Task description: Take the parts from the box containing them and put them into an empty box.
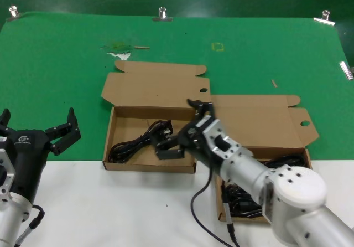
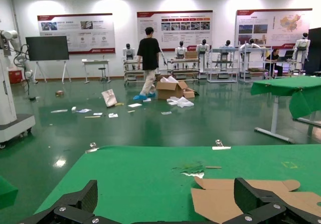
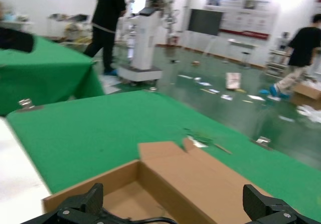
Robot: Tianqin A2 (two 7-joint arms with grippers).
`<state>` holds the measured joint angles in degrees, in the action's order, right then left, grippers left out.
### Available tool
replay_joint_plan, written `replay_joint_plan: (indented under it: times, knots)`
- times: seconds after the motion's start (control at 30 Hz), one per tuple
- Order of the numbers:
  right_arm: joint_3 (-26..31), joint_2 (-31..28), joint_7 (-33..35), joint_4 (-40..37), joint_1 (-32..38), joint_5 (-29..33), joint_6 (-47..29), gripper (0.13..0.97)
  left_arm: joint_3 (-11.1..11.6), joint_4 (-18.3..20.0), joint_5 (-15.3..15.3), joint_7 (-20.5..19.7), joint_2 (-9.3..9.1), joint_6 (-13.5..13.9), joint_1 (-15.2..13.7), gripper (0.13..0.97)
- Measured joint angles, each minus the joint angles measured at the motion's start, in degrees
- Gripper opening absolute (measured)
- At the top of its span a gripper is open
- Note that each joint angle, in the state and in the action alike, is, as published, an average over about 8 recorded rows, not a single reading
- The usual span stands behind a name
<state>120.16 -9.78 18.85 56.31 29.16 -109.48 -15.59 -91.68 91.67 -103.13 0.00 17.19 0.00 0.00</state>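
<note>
The right claw (image 1: 176,142) hangs spread over the left-hand box (image 1: 113,126) holding one cord bundle (image 1: 138,140), while the left claw (image 1: 38,126) waits open.

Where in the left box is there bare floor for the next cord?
In the left box, the floor is bare in the back left corner. A cord bundle slants from the front left corner to the middle of the back, and the right gripper crowds the right end.

Right hand (image 1: 176,140) reaching forward-left, fingers spread, left hand (image 1: 40,129) parked high, fingers spread
</note>
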Motion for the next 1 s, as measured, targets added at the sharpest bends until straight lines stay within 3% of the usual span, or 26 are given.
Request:
replay_joint_plan:
  times: [0.3, 1.0]
  knots:
    - [-7.9, -2.1, -5.3, 9.8, -8.1, 1.8, 4.3, 0.966, 0.0, 0.0, 0.0, 0.0, 0.00, 0.0, 0.0, 0.966]
    - [-25.3, -6.6, -16.8, 31.5, -25.9, 5.6, 13.9, 0.966, 0.0, 0.0, 0.0, 0.0, 0.00, 0.0, 0.0, 0.966]
